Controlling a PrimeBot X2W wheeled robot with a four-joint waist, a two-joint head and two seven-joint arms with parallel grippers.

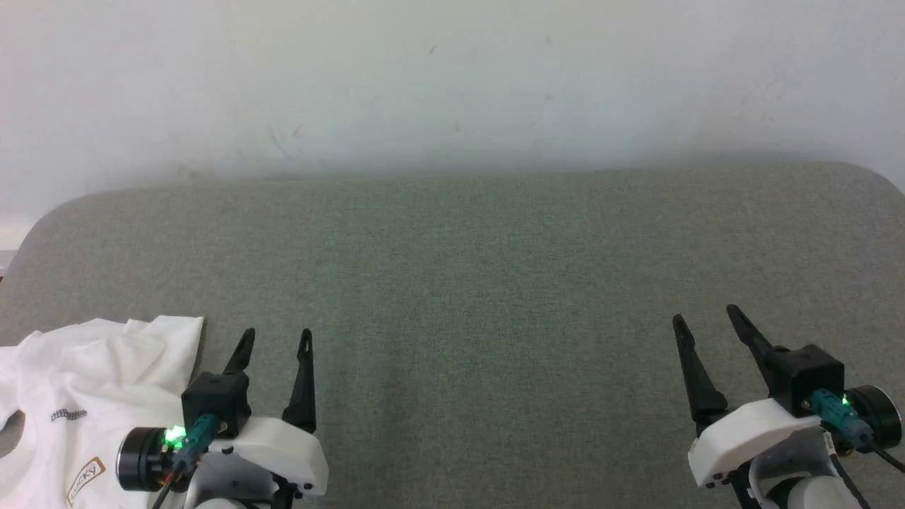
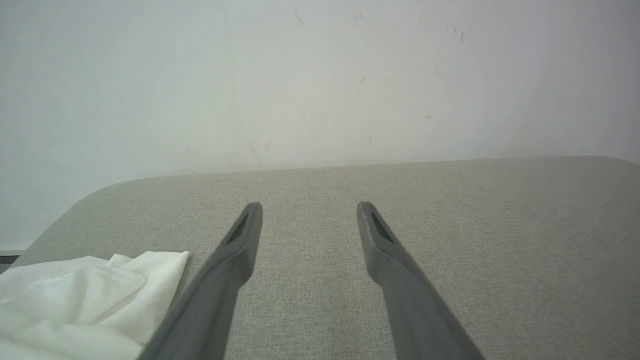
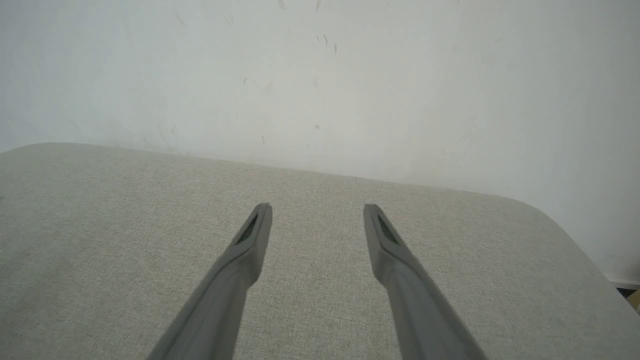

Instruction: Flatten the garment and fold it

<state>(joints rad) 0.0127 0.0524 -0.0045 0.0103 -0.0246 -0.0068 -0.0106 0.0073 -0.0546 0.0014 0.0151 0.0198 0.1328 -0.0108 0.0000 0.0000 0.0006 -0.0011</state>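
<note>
You seem to be in a plain test room or lab corner. A white painted wall (image 1: pixel 452 78), flecked with small scuffs and marks, stands directly behind a tabletop (image 1: pixel 495 268) covered in grey woven fabric with rounded corners. What building it belongs to, you cannot tell.

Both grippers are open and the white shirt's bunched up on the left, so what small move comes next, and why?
Probably shift the left gripper leftward onto the nearest edge of the white shirt. The shirt lies crumpled at the left end of the grey padded surface, right beside that open, empty gripper; the right gripper, also open, sits far off.
</note>
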